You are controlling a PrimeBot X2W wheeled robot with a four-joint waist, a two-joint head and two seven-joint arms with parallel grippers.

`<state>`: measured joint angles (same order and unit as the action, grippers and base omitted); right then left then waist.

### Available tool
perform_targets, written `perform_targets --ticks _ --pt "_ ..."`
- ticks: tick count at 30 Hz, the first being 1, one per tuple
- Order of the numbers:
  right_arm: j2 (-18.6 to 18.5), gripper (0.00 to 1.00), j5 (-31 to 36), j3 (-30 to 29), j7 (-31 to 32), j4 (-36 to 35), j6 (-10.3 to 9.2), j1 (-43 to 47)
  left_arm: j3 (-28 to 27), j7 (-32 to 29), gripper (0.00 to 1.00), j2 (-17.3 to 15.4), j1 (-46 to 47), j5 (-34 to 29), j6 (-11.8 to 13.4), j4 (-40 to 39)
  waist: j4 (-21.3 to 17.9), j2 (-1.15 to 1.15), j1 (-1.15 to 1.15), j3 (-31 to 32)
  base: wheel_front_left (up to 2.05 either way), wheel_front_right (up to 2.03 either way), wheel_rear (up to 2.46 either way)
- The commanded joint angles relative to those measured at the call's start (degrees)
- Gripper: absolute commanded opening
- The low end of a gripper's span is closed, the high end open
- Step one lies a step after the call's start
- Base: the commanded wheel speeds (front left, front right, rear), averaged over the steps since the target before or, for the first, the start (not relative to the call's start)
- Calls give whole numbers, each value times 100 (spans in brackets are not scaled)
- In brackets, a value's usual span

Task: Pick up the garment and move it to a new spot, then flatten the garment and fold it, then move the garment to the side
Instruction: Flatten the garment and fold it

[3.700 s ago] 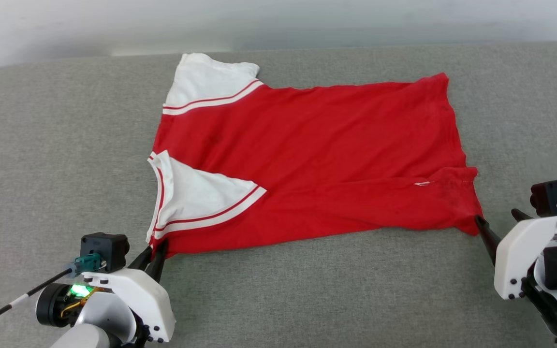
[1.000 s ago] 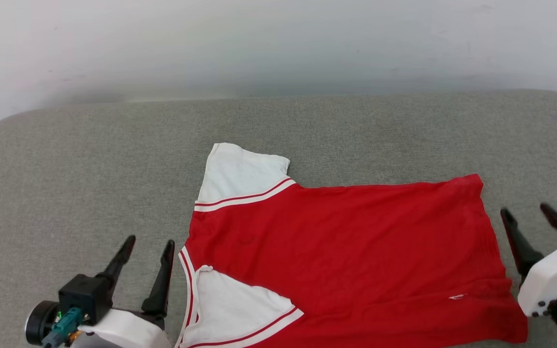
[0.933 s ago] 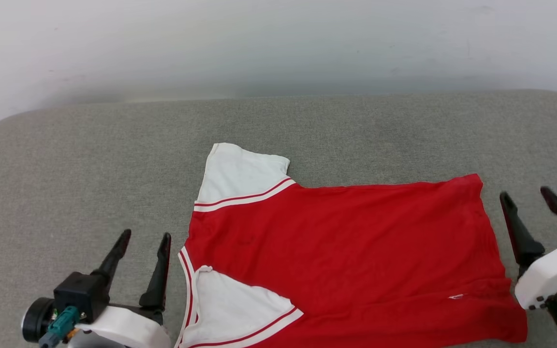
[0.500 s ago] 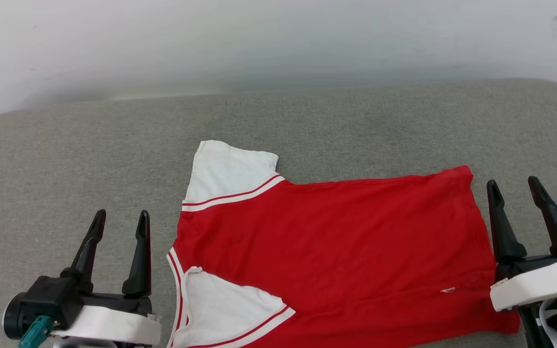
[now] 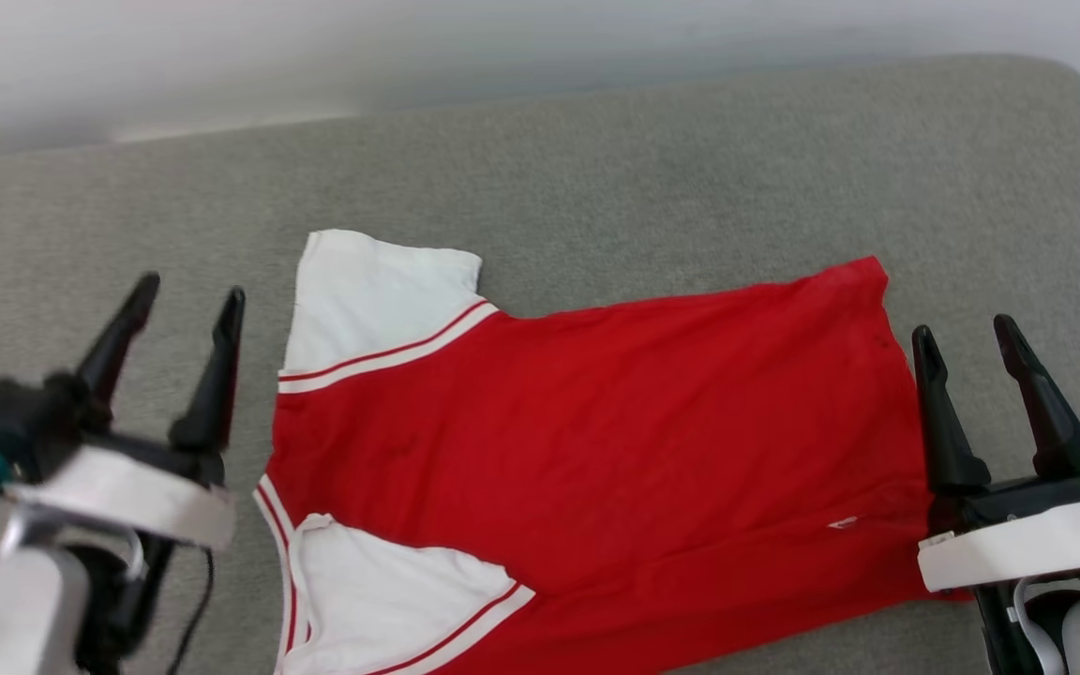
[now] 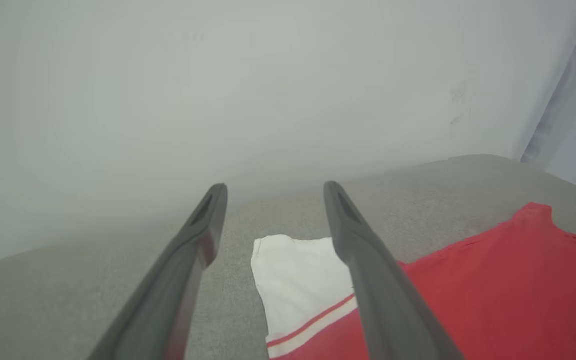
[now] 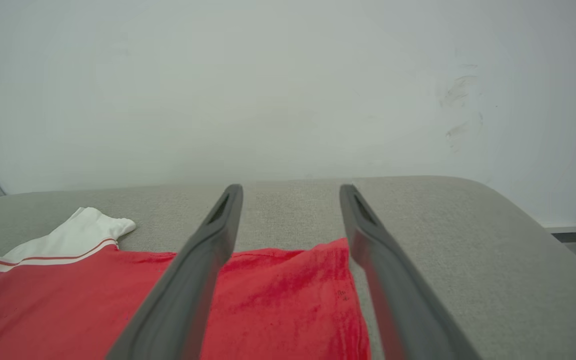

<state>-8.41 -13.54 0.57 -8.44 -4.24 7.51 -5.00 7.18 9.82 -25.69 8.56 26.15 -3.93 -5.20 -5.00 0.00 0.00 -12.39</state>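
Between the 2 grippers, both with fingers spread and holding nothing, the garment [image 5: 596,441] lies flat on the grey cushion [image 5: 643,169], its 2 white sleeves toward the left gripper [image 5: 191,286] and its hem just beside the right gripper [image 5: 963,327]. The head view takes in both sleeves and a small white tag [image 5: 843,522] near the hem, whereas the right wrist view adds the scuffed pale wall [image 7: 268,75] beyond the cushion, with the hem's far corner seen between that gripper's fingers.
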Motion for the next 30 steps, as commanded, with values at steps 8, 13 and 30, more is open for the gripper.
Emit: perform_targets --ticks 8,13,30 --pt "133 100 9 25 -162 -1 -4 -209 364 -1975 100 -930 1800 818 -323 498 -424 0 0 -777 0 0 0" --pt "300 100 -183 112 -272 92 -4 -351 525 -3515 100 -1317 2701 1680 -333 1069 -661 0 0 -1110 0 0 0" --pt "478 100 -264 349 -583 496 -4 -700 1085 -6166 100 -1989 3999 2321 -333 2340 -1226 0 0 -1834 0 0 0"
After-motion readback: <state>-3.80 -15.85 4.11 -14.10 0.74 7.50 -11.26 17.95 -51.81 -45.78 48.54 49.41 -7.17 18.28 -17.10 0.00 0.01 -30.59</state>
